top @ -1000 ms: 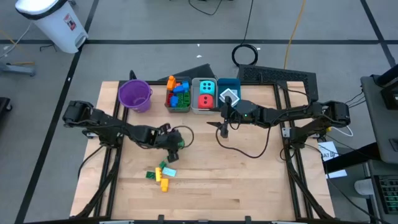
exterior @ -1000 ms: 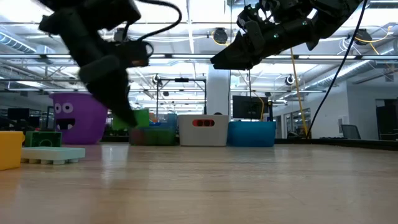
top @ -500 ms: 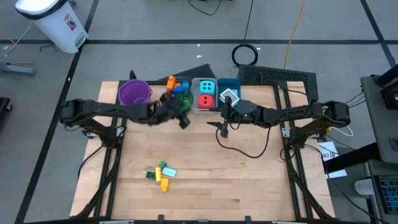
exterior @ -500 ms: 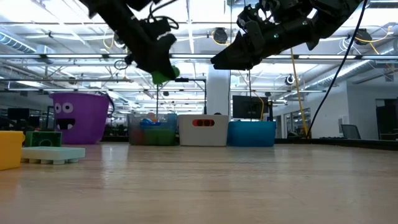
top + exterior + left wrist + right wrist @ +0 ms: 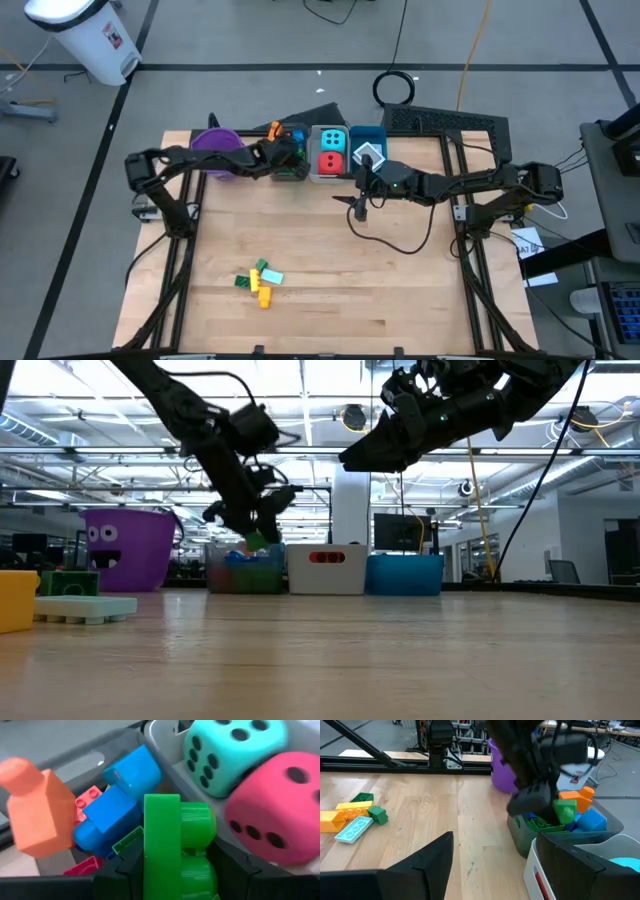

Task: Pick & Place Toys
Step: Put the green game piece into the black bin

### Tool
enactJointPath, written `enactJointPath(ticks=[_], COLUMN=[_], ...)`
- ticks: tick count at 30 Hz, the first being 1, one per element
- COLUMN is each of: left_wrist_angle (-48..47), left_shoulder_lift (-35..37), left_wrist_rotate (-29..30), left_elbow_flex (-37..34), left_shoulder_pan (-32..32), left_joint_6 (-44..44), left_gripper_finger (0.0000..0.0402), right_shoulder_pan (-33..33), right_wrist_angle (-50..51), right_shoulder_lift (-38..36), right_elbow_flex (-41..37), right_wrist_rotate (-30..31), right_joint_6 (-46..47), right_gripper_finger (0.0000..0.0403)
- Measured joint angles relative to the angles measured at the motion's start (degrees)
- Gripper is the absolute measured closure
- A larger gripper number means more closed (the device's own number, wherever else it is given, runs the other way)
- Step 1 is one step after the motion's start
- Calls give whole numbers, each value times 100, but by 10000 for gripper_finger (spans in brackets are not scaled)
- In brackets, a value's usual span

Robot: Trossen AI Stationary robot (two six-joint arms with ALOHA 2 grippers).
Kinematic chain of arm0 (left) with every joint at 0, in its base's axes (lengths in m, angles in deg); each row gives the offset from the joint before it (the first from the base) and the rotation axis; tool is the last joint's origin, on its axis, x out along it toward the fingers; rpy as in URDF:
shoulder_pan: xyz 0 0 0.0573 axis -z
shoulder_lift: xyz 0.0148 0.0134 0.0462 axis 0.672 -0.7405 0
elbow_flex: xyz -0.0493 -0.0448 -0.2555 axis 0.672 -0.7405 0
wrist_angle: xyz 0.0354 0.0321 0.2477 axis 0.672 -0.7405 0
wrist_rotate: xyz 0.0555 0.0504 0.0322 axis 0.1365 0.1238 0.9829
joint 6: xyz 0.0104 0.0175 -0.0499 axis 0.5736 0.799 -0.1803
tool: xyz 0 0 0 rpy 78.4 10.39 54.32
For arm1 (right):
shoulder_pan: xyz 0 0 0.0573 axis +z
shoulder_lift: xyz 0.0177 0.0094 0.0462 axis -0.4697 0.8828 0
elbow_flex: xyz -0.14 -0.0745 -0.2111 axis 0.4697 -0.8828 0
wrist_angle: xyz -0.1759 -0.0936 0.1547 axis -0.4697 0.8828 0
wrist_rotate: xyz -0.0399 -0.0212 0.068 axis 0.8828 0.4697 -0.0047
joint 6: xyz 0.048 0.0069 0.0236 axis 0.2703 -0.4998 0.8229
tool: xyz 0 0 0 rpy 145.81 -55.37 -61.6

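Left gripper point(image 5: 175, 870) pinches a glossy green studded brick point(image 5: 177, 845) over the grey bin point(image 5: 288, 168), prob w/ plastic bricks inside, at table's far edge.

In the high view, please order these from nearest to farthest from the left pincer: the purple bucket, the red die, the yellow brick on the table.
1. Red die: in the white bin just right of the left pincer.
2. Purple bucket: at the back row's left end, under that arm.
3. Yellow brick: in the front pile, clearly farthest.
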Motion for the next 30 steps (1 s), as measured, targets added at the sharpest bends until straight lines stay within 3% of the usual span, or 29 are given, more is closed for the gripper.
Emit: enactJointPath(ticks=[3,8,15,21,30], left_wrist_angle=[118,134,80,-230,-1900], left_shoulder_lift=[-231,-351,61,971,2240], left_wrist_rotate=[2,121,132,24,-565], left_elbow_flex=[0,-4,-4,-2,0], left_shoulder_pan=[-76,-91,-91,9,743], left_joint_6=[-108,-199,535,484,-299], left_gripper_finger=[206,124,39,13,12], right_shoulder_pan=[2,1,2,2,0], right_wrist_angle=[24,29,35,39,138], right_shoulder_lift=[1,0,1,1,2], right_elbow_flex=[0,0,0,0,0], right_wrist_rotate=[0,0,0,0,0], right_joint_6=[-10,-17,-19,-18,-4], right_gripper_finger=[147,147,147,147,147])
